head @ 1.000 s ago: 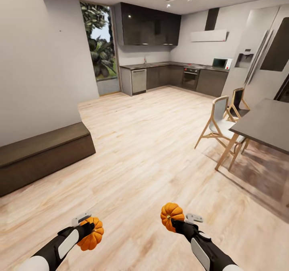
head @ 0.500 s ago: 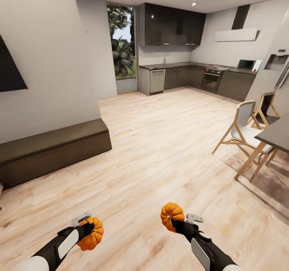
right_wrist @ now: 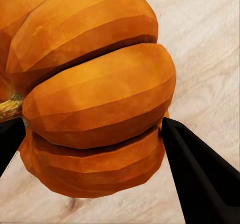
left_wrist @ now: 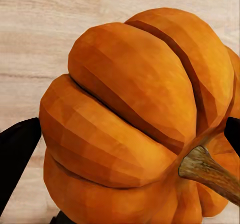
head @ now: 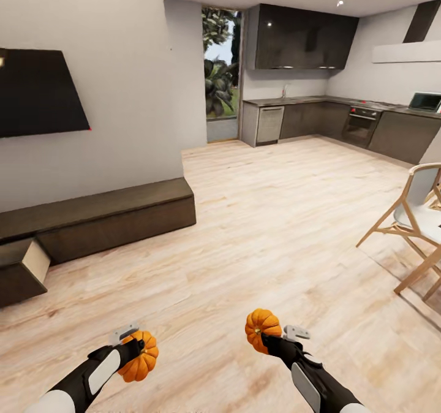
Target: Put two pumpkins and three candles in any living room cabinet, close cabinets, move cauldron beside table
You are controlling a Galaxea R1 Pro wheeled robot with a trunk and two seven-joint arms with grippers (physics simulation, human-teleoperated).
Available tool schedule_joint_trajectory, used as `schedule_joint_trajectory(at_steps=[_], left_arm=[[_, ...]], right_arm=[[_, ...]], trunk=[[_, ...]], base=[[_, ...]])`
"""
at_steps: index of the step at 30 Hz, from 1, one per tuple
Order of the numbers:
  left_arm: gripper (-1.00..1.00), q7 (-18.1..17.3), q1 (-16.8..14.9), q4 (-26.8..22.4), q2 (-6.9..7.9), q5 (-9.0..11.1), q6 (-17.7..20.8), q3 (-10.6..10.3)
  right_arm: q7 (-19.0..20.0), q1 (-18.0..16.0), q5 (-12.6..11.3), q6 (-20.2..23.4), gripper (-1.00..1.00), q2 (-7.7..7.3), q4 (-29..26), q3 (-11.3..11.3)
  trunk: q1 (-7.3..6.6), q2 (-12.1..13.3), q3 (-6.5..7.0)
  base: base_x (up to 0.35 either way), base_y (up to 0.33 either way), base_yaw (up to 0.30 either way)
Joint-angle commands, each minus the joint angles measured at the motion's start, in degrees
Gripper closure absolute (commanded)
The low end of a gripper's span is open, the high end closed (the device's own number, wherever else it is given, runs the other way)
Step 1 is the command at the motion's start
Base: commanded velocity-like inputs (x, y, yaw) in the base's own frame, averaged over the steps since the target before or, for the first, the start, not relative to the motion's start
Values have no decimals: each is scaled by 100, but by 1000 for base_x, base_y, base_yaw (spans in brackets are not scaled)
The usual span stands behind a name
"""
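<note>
Both arms low at the near edge, over bare wood floor (head: pixel 257 229). Left tool (head: pixel 139 345) pinches one pumpkin (head: pixel 138 356); right tool (head: pixel 264 337) pinches the other pumpkin (head: pixel 263 329) (stem pointing sideways in the wrist view). Cabinet (head: pixel 116 217) runs along the left wall under a dark TV (head: pixel 40 91), w/ one drawer (head: pixel 21 269) pulled out at far left. Chair (head: pixel 413 223) at right; kitchen far back.

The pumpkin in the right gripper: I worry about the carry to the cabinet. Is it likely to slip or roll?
The pumpkin is probably stiff; its ribs look undented between the right gripper's fingers. Its smooth, rounded skin could slip under a light grip. Set down, it would likely stay put, being squat and ribbed.
</note>
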Motion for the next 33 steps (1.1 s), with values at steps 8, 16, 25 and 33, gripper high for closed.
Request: schedule_joint_trajectory(at_steps=[8, 16, 25, 33], left_arm=[[100, 50, -4, -17, 8, 58, 16, -45], [100, 50, -4, -18, 8, 58, 14, -45], [100, 50, -3, -18, 10, 58, 14, -45], [100, 50, -2, -16, 14, 62, 16, -45]], right_arm=[[-20, -4, -22, 19, 100, 2, -12, 19], [-20, -4, -22, 19, 100, 2, -12, 21], [-22, -4, 248, 19, 100, 78, -12, 23], [-20, -4, 359, 20, 100, 126, -20, 19]], trunk=[[0, -4, -5], [0, -4, -5], [0, -4, -5], [0, -4, -5]], base=[[7, 248, 291], [114, 257, 291], [237, 214, 291], [254, 202, 120]])
